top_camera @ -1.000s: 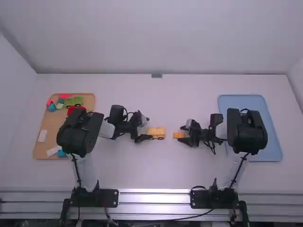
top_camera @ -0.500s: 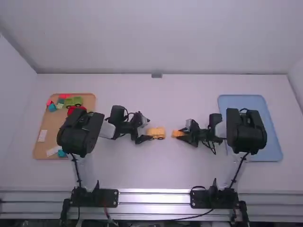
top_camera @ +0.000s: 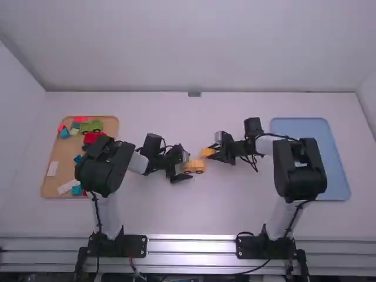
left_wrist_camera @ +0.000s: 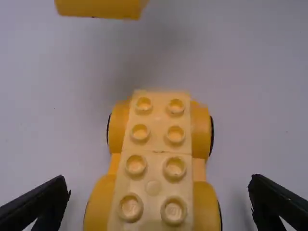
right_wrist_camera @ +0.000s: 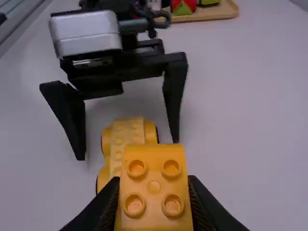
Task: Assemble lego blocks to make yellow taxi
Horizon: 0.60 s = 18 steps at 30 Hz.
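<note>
Handling: right fingers (right_wrist_camera: pixel 207 207) are clamping studded yellow-orange plastic block (right_wrist_camera: pixel 154 187), presumably light, stiff, best held by sides; left fingers (left_wrist_camera: pixel 41 204), apart, are flanking yellow wheeled plastic base (left_wrist_camera: pixel 153 187).

In the left wrist view, edges crop the car (left_wrist_camera: pixel 153 168) between the jaws and the block (left_wrist_camera: pixel 98 8) beyond them.

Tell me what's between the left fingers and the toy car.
In the left wrist view, only bare table lies between the left fingers and the toy car.
</note>
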Available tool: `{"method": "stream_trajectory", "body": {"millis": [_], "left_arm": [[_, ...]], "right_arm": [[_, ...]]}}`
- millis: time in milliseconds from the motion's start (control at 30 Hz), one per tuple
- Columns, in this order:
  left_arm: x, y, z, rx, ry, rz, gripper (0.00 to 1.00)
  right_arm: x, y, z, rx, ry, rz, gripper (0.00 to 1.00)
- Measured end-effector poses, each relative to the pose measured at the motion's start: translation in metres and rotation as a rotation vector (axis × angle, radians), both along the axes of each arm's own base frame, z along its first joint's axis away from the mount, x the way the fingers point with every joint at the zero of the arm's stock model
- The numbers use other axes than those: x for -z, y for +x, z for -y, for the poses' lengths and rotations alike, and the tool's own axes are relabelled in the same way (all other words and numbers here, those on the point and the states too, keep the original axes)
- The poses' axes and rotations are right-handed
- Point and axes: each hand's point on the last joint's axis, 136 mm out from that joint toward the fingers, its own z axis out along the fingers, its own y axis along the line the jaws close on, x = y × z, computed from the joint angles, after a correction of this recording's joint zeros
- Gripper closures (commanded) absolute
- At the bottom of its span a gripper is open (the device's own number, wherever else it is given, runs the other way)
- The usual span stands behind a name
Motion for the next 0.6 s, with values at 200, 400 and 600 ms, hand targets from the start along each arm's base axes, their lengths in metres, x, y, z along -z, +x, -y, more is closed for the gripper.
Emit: {"method": "stream_trajectory", "body": {"millis": [200, 400, 600], "left_arm": [[0.005, 0.012, 0.002, -0.006, -0.007, 0.057, 0.08], [0.009, 0.007, 0.004, 0.013, -0.022, 0.037, 0.32], [0.007, 0.009, 0.005, 0.015, -0.025, 0.057, 0.47]], "right_arm": [[0.005, -0.014, -0.022, -0.066, -0.033, 0.006, 0.79], [0.007, -0.014, -0.031, -0.082, -0.033, 0.043, 0.80], [0.012, -0.011, -0.049, -0.091, -0.006, 0.044, 0.80]]}}
